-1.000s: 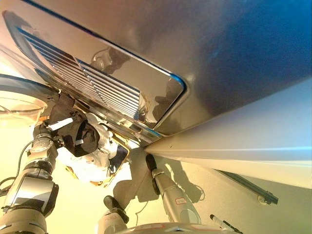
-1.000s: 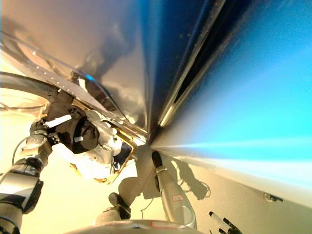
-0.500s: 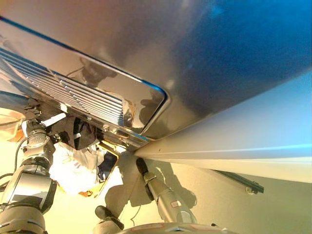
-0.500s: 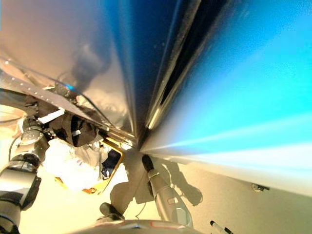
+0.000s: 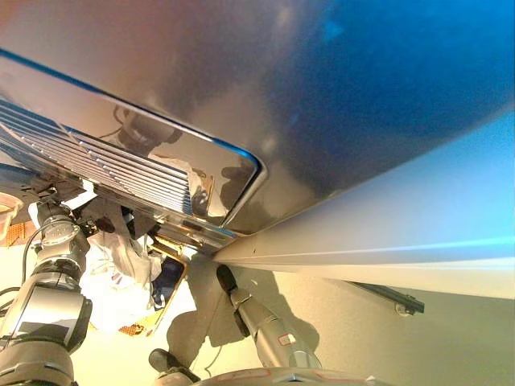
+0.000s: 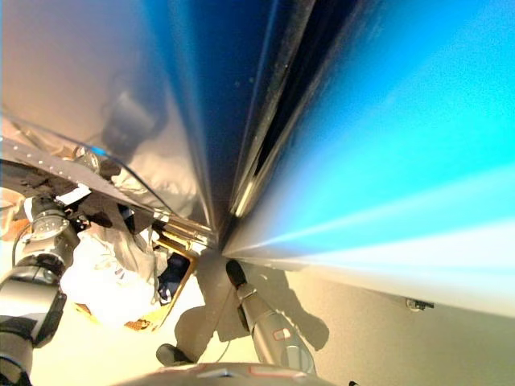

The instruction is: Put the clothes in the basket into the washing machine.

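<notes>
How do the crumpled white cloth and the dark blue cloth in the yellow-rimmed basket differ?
The crumpled white cloth shows as a large pale heap, the dark blue cloth only as a small patch. The white one lies on the left, the blue one against the right rim of the yellow-rimmed basket. Both are in that basket.

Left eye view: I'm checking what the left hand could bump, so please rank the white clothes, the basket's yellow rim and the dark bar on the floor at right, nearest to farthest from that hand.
1. White clothes, just below and right of the left hand.
2. Basket's yellow rim, further right, past the clothes.
3. Dark bar, far right on the floor.
</notes>
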Tool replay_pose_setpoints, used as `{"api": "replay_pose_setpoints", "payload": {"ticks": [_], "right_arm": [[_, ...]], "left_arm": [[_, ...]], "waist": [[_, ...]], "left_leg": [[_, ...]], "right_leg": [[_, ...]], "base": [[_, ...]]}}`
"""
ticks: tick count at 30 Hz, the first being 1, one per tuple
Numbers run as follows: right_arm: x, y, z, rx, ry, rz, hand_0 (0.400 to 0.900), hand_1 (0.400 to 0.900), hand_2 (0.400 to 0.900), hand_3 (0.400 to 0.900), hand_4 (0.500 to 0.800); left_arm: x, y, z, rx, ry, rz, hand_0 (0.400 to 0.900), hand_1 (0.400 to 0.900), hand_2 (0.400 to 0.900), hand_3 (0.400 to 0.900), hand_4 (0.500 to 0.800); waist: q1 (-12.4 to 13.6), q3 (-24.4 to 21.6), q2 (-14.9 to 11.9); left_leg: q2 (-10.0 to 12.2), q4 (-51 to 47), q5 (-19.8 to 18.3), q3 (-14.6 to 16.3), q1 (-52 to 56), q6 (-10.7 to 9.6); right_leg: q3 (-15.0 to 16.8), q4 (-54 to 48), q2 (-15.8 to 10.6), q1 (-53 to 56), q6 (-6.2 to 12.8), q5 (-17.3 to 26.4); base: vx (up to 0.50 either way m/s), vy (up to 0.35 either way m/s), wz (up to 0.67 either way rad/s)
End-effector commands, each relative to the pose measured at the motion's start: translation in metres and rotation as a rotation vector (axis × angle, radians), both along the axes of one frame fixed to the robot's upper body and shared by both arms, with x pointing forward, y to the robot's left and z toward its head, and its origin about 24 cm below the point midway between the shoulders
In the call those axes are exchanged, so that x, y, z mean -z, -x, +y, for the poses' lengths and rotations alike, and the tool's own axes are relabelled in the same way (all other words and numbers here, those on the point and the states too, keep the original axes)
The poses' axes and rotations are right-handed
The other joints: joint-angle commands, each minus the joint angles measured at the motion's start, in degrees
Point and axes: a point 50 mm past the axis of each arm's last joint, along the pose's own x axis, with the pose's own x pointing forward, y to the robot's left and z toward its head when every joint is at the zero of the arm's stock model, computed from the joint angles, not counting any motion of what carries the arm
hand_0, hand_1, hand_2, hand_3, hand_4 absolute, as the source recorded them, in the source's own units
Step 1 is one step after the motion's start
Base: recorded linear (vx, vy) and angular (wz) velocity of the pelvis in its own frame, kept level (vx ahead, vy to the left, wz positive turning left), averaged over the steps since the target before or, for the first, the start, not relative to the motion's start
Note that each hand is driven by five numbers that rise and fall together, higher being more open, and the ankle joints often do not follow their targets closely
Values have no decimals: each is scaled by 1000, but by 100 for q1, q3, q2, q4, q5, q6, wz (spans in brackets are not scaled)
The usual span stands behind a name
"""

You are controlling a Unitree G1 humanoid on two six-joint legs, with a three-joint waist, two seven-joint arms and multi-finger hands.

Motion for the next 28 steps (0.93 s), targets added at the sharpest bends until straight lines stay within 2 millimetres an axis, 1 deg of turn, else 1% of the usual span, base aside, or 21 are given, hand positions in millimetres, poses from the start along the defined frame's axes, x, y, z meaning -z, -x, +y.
{"api": "replay_pose_setpoints", "payload": {"ticks": [1,9,10,11,12,14,17,21,28], "right_arm": [[-25,58,-45,26,160,144,900,900,900,900,800],[-27,60,-48,22,169,134,900,900,900,900,800],[-21,49,-40,16,156,115,900,900,900,900,800],[-18,40,-37,-13,158,111,900,900,900,900,800],[-19,43,-40,-14,170,128,900,900,900,900,800],[-23,47,-48,-2,197,157,900,900,900,900,800],[-24,52,-52,9,216,188,900,900,900,900,800],[-24,46,-54,12,230,187,900,900,900,900,800],[-25,42,-59,25,243,182,900,900,900,900,800]], "left_arm": [[-115,-34,0,70,-187,-481,900,900,900,900,800],[-107,-32,3,70,-188,-427,900,900,900,900,800],[-101,-38,-7,107,-178,-417,900,900,900,900,800],[-95,-41,-11,107,-154,-402,900,900,900,900,800],[-93,-43,-14,110,-141,-395,900,900,900,900,800],[-97,-46,-14,112,-147,-386,900,900,900,900,800],[-101,-48,-13,117,-149,-382,900,900,900,900,800],[-95,-47,-14,126,-146,-362,900,900,900,900,800],[-91,-48,-17,144,-135,-357,900,900,900,900,800]], "waist": [[-404,-97,831],[-381,-185,943],[-297,-205,984],[-256,-232,1009],[-288,-244,1024],[-355,-273,1054],[-358,-302,1085],[-308,-309,1141],[-286,-332,1162]], "left_leg": [[405,-31,600,-301,223,13],[384,-74,558,-355,222,36],[371,-84,548,-389,210,50],[369,-82,530,-409,204,59],[371,-93,520,-401,212,60],[353,-130,495,-379,248,71],[338,-145,473,-388,250,81],[313,-163,461,-448,223,96],[306,-167,449,-543,141,102]], "right_leg": [[123,-18,349,242,387,-777],[70,-9,319,228,392,-799],[55,-20,295,237,389,-809],[28,-24,273,252,394,-827],[12,-21,266,256,400,-828],[21,-23,274,255,418,-818],[29,-31,255,263,431,-801],[-7,-49,209,266,440,-777],[-56,-104,161,279,446,-744]], "base": [[24,-23,6],[9,-4,4],[9,-4,15],[10,-4,17],[11,4,8],[-2,10,-2],[-5,4,1],[-24,16,8],[-24,8,6]]}}
